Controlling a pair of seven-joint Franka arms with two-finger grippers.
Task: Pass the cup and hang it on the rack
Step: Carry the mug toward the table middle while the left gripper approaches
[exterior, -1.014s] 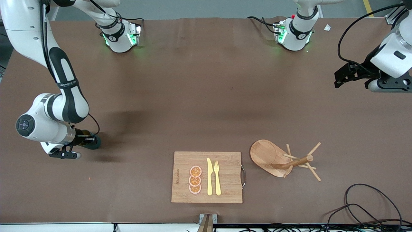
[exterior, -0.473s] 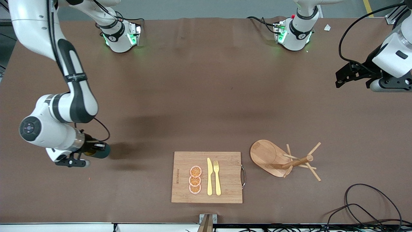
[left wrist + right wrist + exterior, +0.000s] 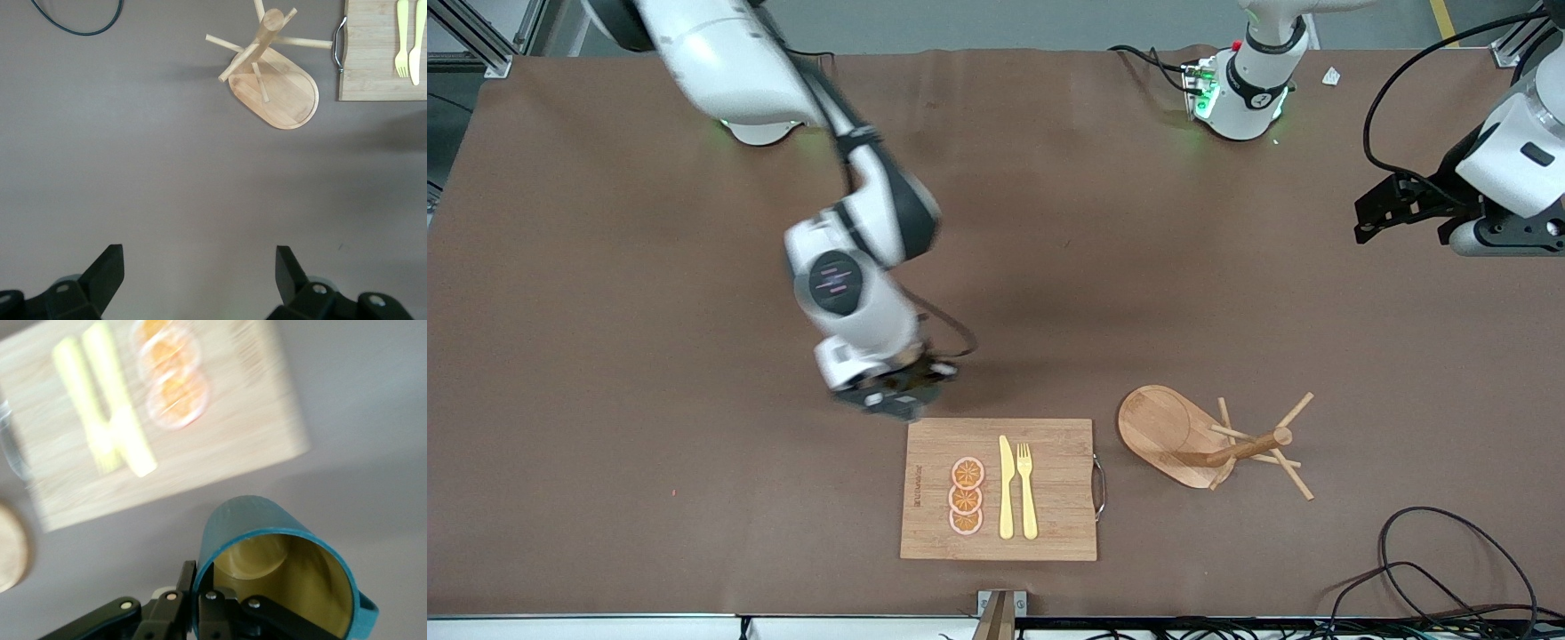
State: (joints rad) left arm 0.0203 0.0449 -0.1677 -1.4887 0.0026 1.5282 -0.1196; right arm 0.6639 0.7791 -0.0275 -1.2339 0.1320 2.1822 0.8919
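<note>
Right gripper (image 3: 896,391) has swung from the tabletop's right-arm end to just above the cutting board's (image 3: 1049,533) edge, clamped on the cup (image 3: 267,553) rim; left gripper (image 3: 197,270) waits, jaws wide, holding nothing.

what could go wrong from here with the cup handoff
1. The right gripper pinches only the cup rim while it is carried over the table by the board; a fast swing might loosen it.
2. The left gripper waits open at its end of the table, so the pass needs a long reach.
3. The rack has thin pegs; a misaligned handle could miss.
</note>
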